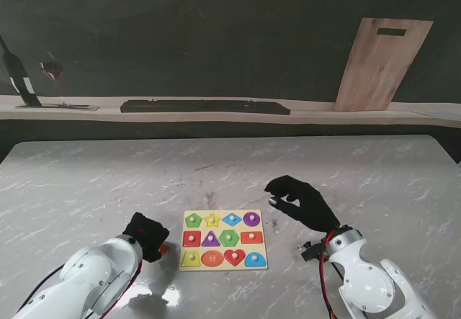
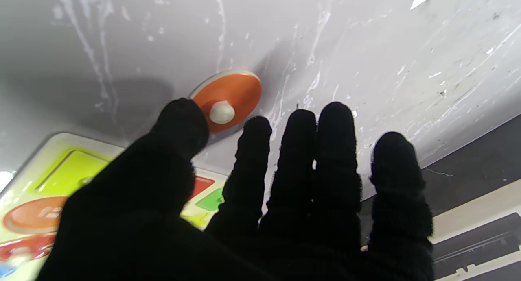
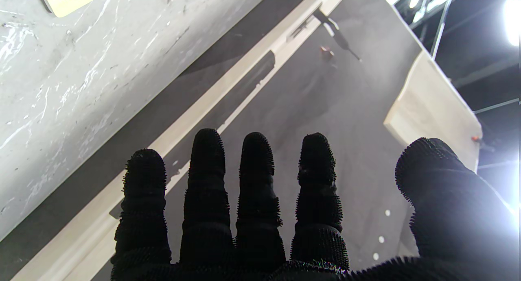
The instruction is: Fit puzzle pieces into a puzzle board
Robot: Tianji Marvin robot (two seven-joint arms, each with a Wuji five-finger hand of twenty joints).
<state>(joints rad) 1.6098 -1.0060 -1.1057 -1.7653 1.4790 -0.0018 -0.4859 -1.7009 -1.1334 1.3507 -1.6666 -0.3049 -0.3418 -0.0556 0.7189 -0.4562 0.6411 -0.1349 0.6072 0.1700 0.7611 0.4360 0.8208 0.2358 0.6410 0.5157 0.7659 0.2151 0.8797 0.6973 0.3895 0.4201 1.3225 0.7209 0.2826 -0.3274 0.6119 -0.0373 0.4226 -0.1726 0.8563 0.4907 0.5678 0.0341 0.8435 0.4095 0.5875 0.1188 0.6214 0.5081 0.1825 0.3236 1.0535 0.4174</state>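
Orange round piece point(image 2: 228, 100), white knob, flat on table, just beyond spread, empty left hand point(image 2: 252, 199) fingertips.

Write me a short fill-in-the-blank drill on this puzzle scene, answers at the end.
1. The loose piece lying on the table off the puzzle board is coloured ____.
2. That piece lies on the board's ____ side in the stand view.
3. The hand nearest that piece is the ____ hand.
4. The right hand holds ____.

Answers: orange; left; left; nothing
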